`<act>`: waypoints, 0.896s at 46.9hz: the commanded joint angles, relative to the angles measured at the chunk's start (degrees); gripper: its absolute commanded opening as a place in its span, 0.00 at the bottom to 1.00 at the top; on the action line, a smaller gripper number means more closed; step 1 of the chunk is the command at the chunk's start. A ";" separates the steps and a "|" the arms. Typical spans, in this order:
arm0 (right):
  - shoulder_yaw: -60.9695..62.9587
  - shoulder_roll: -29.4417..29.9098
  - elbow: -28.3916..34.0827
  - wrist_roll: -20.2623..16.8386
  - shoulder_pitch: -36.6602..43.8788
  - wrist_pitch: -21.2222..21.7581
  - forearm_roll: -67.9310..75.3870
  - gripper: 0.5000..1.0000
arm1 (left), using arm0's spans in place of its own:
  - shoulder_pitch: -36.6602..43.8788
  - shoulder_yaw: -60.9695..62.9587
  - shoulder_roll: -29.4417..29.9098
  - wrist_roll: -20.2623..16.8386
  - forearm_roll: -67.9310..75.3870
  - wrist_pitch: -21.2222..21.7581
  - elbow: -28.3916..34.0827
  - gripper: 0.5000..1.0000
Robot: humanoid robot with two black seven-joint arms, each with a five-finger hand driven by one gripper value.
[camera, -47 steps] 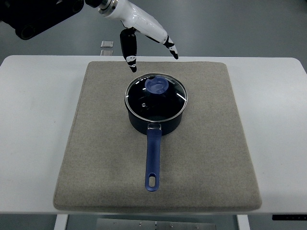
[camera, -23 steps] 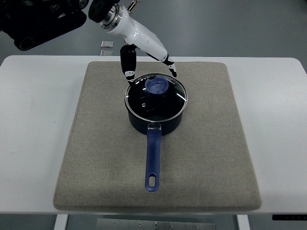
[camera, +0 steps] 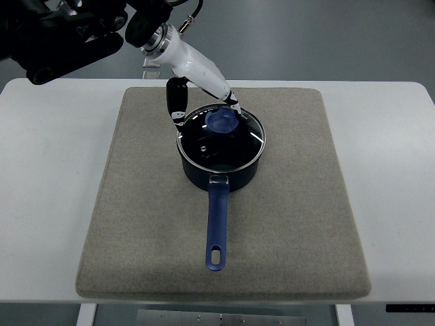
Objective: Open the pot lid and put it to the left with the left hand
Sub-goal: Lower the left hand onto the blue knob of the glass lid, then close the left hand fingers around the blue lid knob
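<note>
Left hand (camera: pixel 204 102) lower now, fingers apart beside knob (camera: pixel 221 121), seemingly not touching. Glass lid (camera: pixel 221 140): stiff, slippery, breakable; grip knob.

a dark blue pot (camera: pixel 219 168) sits upright on the back half of a grey mat (camera: pixel 285 224), its long blue handle (camera: pixel 216 227) pointing toward the near edge. a glass lid (camera: pixel 221 139) with a metal rim and round blue knob (camera: pixel 221 121) lies closed and level on it.
</note>
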 commanded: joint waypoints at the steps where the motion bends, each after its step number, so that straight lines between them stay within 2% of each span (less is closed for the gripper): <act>1: 0.00 0.00 0.00 0.01 -0.04 -0.01 0.00 0.83 | -0.10 0.04 -0.08 0.01 0.05 -0.02 -0.18 0.94; 42: 0.00 0.00 -0.08 0.01 -0.04 -0.01 0.00 0.83 | 1.48 -0.23 -1.23 0.01 -0.48 -0.02 0.70 0.96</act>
